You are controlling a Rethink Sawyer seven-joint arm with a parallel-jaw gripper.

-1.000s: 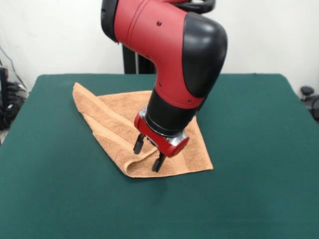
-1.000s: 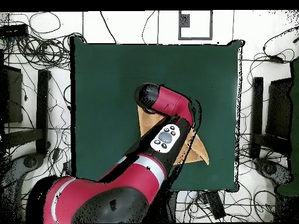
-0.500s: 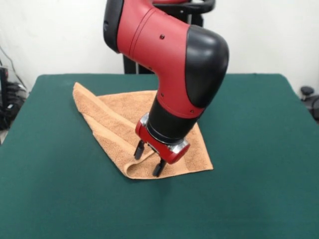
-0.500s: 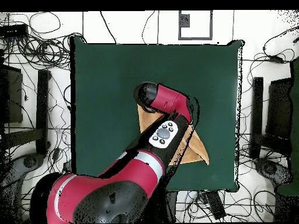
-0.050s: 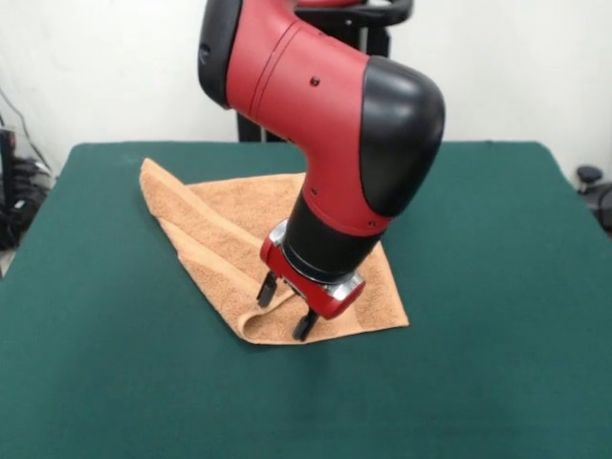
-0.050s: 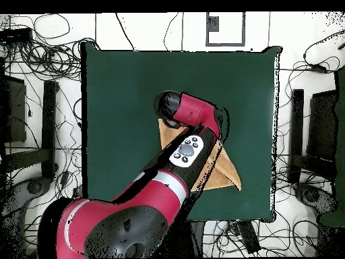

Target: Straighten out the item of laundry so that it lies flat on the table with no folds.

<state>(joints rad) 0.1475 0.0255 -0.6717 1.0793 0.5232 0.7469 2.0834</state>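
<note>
Towel [image 5: 225,239] lying folded on the table [image 5: 478,363], claw hanging over its nearest folded corner.

Gripper [image 5: 284,307] is sitting with its two fingers parted nearly to their widest, holding nothing, the tips straddling the rounded fold at the towel's near corner; whether they are touching the cloth or just above it is hard to say from the front view. The towel is resting doubled over into a rough triangle near the table's middle, its long axis running diagonally from the pointed far-left corner down to the near edge, so most of the cloth is lying up and to the left of the claw. In the overhead view the arm is covering much of the towel [image 6: 226,168].
</note>
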